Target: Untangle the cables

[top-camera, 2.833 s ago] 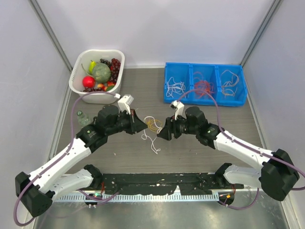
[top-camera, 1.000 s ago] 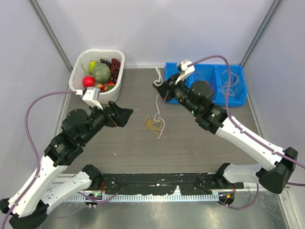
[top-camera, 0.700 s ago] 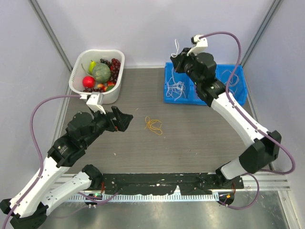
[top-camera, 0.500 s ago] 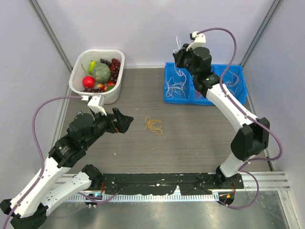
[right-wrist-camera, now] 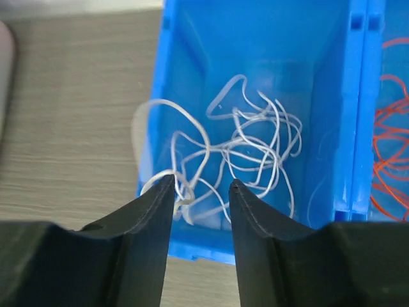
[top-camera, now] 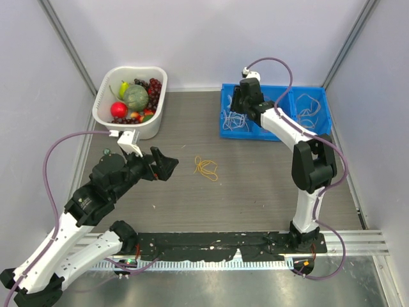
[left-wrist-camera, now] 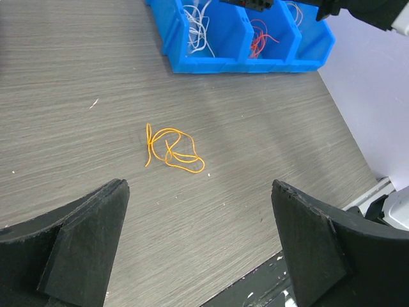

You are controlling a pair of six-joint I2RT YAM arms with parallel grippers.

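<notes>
A loose yellow-orange cable (top-camera: pixel 206 167) (left-wrist-camera: pixel 171 150) lies alone on the table's middle. My left gripper (top-camera: pixel 167 166) (left-wrist-camera: pixel 198 185) hovers to its left, wide open and empty. My right gripper (top-camera: pixel 240 105) (right-wrist-camera: pixel 201 183) hangs over the left compartment of the blue bin (top-camera: pixel 255 134) (right-wrist-camera: pixel 192 64). Its jaws stand apart with nothing clamped. White cables (top-camera: pixel 237 118) (right-wrist-camera: pixel 255 144) fill that compartment, and one white loop rests against the tip of the left finger (right-wrist-camera: pixel 160 192). Red cables (right-wrist-camera: pixel 390 147) (left-wrist-camera: pixel 259 39) lie in the middle compartment.
More pale and orange strands (top-camera: pixel 310 109) fill the bin's right compartment. A white basket (top-camera: pixel 128 131) of fruit stands at the back left. A black rail (top-camera: pixel 211 242) runs along the near edge, and grey walls close in both sides.
My right arm lifted a white cable off the yellow one, swung it back over the bin's left compartment and opened its jaws there. The left arm drew back and opened wide.
</notes>
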